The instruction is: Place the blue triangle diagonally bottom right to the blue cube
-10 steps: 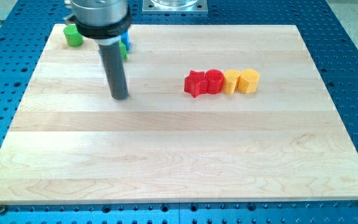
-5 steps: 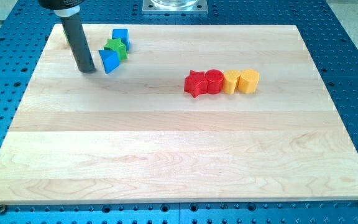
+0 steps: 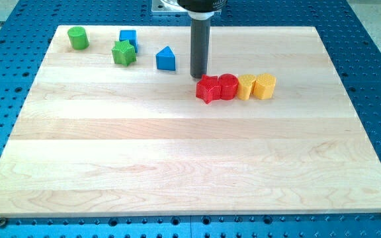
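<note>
**Tip parked between the blue triangle and the red row**

My tip [image 3: 198, 77] sits on the wooden board [image 3: 177, 158] right now, just above the red star [image 3: 208, 89] and a touch to the view's right of the blue triangle [image 3: 166, 59], with a clear gap between tip and triangle. There are no fingers on this arm, only the bare rod, and it has hold of nothing.

The blue triangle stands free, down and to the view's right of the blue cube [image 3: 128, 38]. Just below the cube, sits the green star-like block [image 3: 123, 53], very close to the cube. Off at the view's top left is the green cylinder [image 3: 78, 38], on its own.

Right of centre runs a tight row: red star, red round block [image 3: 228, 86], yellow block [image 3: 246, 86], then another yellow block [image 3: 264, 86], each touching its neighbour
</note>
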